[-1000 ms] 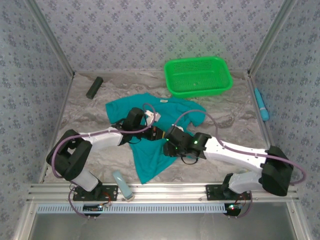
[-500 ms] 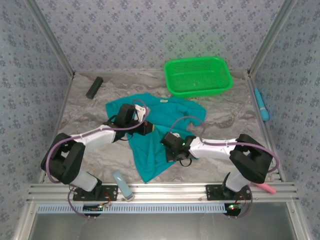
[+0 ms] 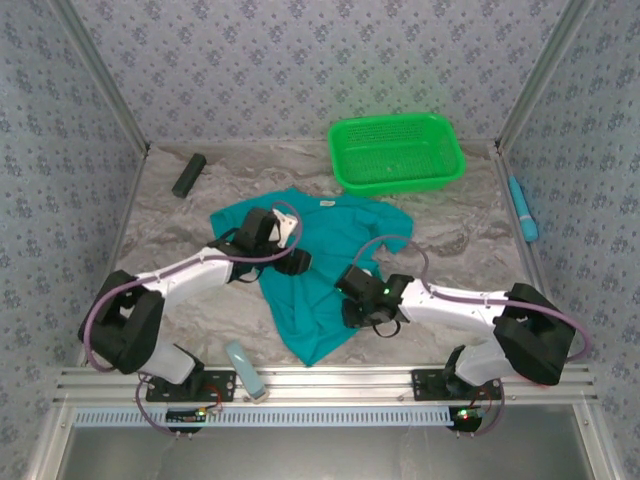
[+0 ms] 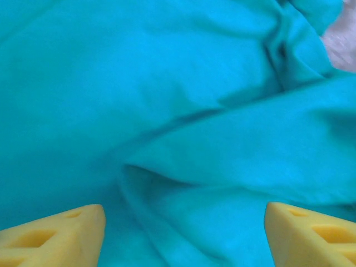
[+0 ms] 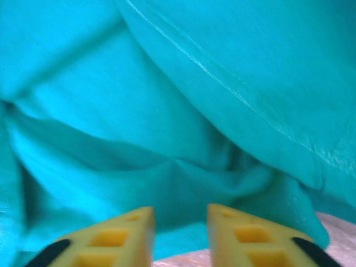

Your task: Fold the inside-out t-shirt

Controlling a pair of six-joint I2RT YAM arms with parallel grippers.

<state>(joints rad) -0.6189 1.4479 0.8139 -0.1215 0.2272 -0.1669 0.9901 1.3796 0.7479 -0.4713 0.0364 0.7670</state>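
One teal t-shirt [image 3: 322, 262] on the marbled table [image 3: 450, 250], and it lies dead centre, with its collar and one small white tag [image 3: 325, 203] up at 12 o'clock and a narrow tail of cloth running down towards 6.

Two arms are on it. The left arm reaches in from 8 o'clock and the right from 4. The left gripper [image 4: 183, 239] hangs just above the rumpled cloth. Its two yellow fingertips [image 4: 55, 236] are spread wide with nothing between them.

The right gripper [image 5: 181, 238] sits low at the shirt's edge. Its two fingertips [image 5: 119, 239] are parted by only a narrow gap and grip nothing.

Around the shirt:
- One green basket [image 3: 397, 152] sits at 1 o'clock.
- One dark block [image 3: 188, 175] sits at 10.
- One blue tube [image 3: 522, 208] sits at 3.
- One pale blue piece [image 3: 243, 368] sits at 7.
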